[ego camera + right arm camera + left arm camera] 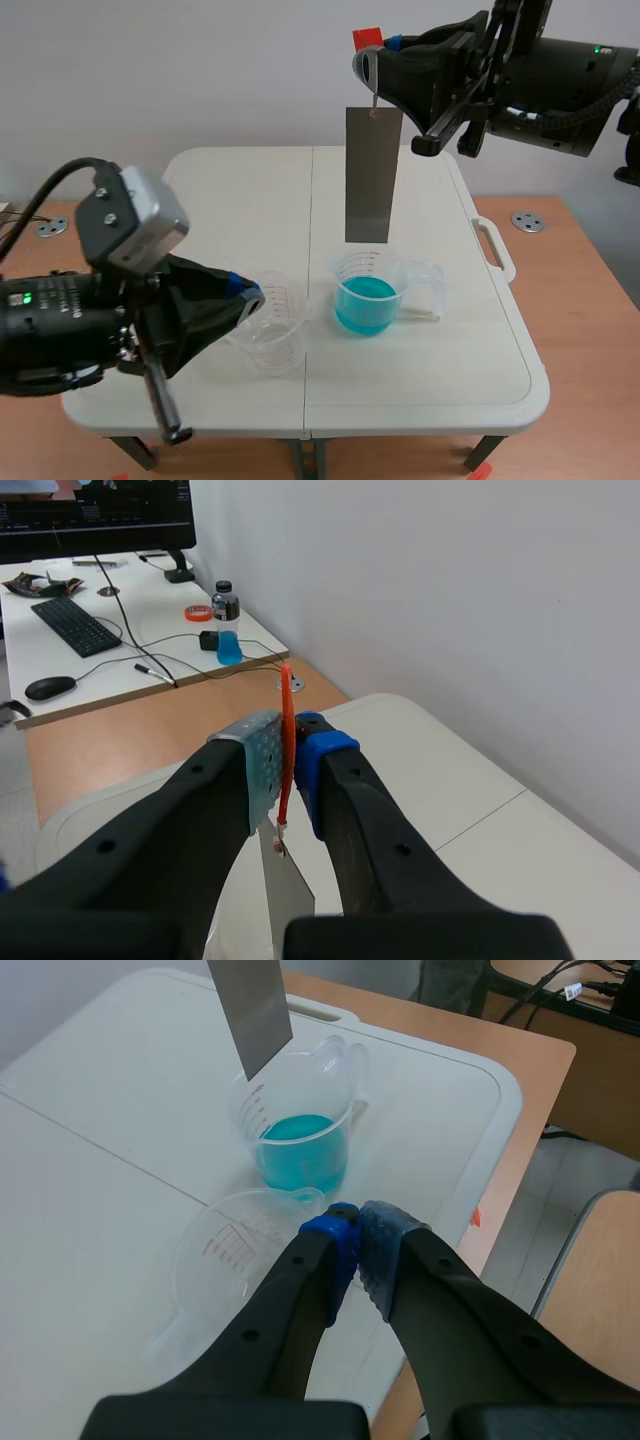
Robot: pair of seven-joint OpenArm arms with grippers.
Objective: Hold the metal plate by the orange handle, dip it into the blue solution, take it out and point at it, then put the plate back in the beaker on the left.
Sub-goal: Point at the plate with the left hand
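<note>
Left gripper (250, 293) sits nearest, low at the near left. Its two pads (340, 1245) are pressed together with nothing between them, their tips near the empty beaker (268, 335); whether they touch the rim cannot be told.

Up at the far right, the right gripper (373, 62) has its fingers clamped on the orange handle (367, 39). From it the metal plate (372, 175) hangs straight down. The plate's lower edge is just above the beaker of blue solution (367, 300) and clear of the liquid.

By my reading, the grasp on the handle is done and the plate is lined up over the solution. The grey face shows no wet mark, so the plate may be about to go in or may have just come out. The pointing and the return to the beaker on the left are not yet done.

Only the right wrist view shows the grip plainly: the handle (287, 695) is a thin strip pinched between the two pads, with the plate (285, 900) hanging from a small link below. Part of a clear beaker appears there, at the bottom edge. The left wrist view shows how the left gripper's (355, 1232) pads meet, and the plate's (250, 1010) lower corner over the far side of the blue beaker (300, 1150), which the scene view flattens.
</note>
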